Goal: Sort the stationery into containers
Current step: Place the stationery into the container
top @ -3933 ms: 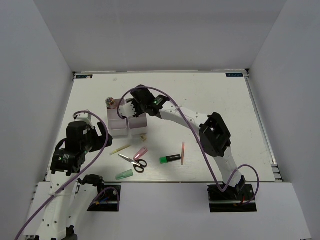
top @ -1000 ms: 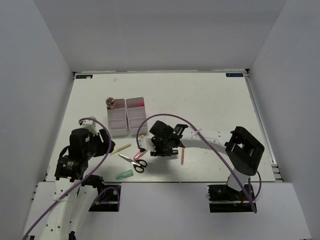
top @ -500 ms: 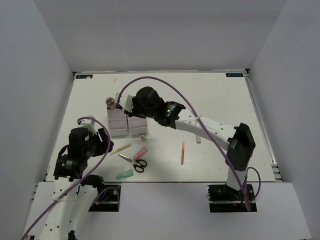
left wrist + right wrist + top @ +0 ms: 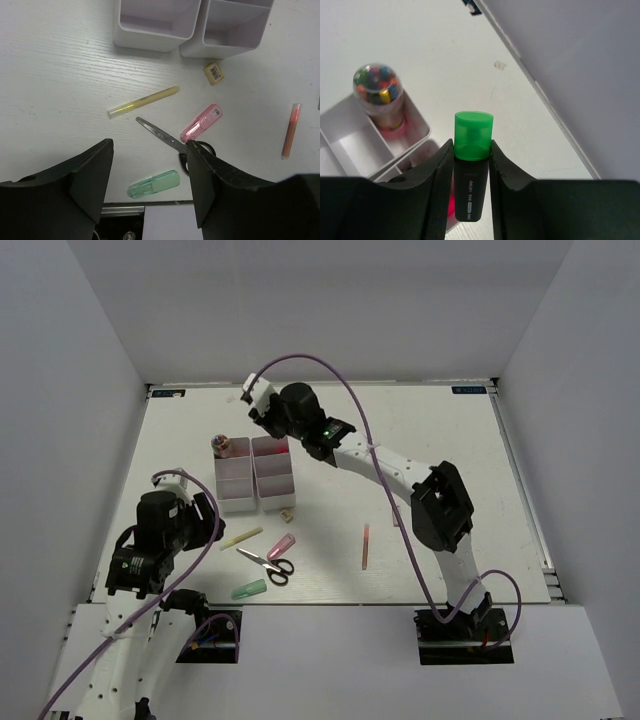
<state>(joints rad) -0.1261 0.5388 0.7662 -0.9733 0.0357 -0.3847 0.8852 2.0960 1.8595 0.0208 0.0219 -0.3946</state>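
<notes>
From above, my right gripper (image 4: 262, 408) is in the upper middle of the frame, just past the far end of the two white trays (image 4: 236, 508). I cannot tell from here what it carries. Below the trays the loose pieces lie scattered: an eraser (image 4: 287, 511) just by the right tray's near end, then a yellow stick (image 4: 240, 538), a pink highlighter (image 4: 282, 545) and the scissors (image 4: 268, 564). A pale green marker (image 4: 248, 589) lies lowest and a pink stick (image 4: 365, 546) is off to the right.

Left wrist view: my left gripper (image 4: 150, 182) hangs over the table (image 4: 60, 75), fingers spread wide, gripping nothing. The pale green marker shows between them at the bottom edge. The scissors' blades point to the upper left, and the pink highlighter's lower end meets them by the handles.

Right wrist view: here is the green highlighter (image 4: 472, 165), clamped between my right fingers at centre frame, cap uppermost. At the upper left a clear jar (image 4: 380, 95) of coloured bits stands at a tray's end; I cannot tell whether it stands inside.
</notes>
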